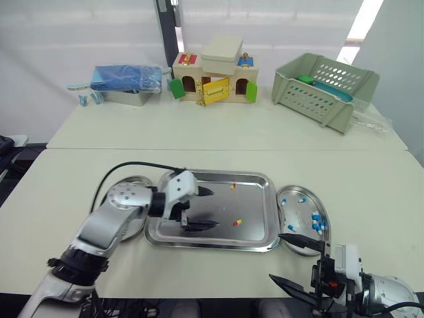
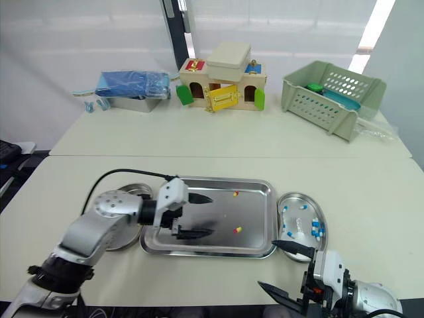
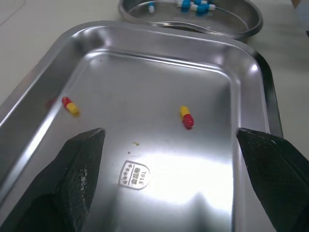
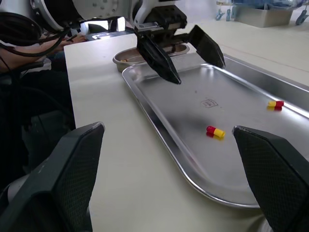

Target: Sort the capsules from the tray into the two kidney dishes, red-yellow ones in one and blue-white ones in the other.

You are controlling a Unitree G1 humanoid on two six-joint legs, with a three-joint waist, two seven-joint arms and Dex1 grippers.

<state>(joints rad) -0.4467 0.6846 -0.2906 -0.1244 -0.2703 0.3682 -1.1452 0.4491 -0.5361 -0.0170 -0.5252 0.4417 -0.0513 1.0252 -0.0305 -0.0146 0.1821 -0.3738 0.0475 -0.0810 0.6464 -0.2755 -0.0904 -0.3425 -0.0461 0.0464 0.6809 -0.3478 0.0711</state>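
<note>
Two red-and-yellow capsules lying on the rectangular stainless-steel tray (image 1: 255, 199): one (image 1: 237, 222) toward the tray's near rim, the other (image 1: 233, 186) close to its far rim, well apart. No blue-and-white capsules seen on the tray. Several blue-and-white capsules (image 1: 317, 220) lying in the steel kidney dish (image 1: 281, 205) just beside the tray's right end. Second steel kidney dish (image 1: 129, 180) just beside the tray's left end, largely hidden behind the arm; contents not to be told.

Left gripper (image 1: 212, 208) over the tray's left half, black fingers (image 1: 199, 225) spread wide, nothing held, pointing along the tray toward the capsules. Right gripper (image 1: 275, 256) off the tray's near right corner, likewise spread wide and empty.

Step in hand, by judgement: pick-up of a red-and-yellow capsule with the left gripper, for the dish at the tray's left end.

Recommended:
- Advance to the capsule toward the tray's near rim, roughly in line between the fingers.
- Narrow the opening before descent.
- Set the fingertips either side of the capsule's short axis, almost touching the tray floor.
- Close gently.

Risk: smooth round capsule on polished steel, likely to roll or skid away. Keep the right gripper clear of the tray.
</note>
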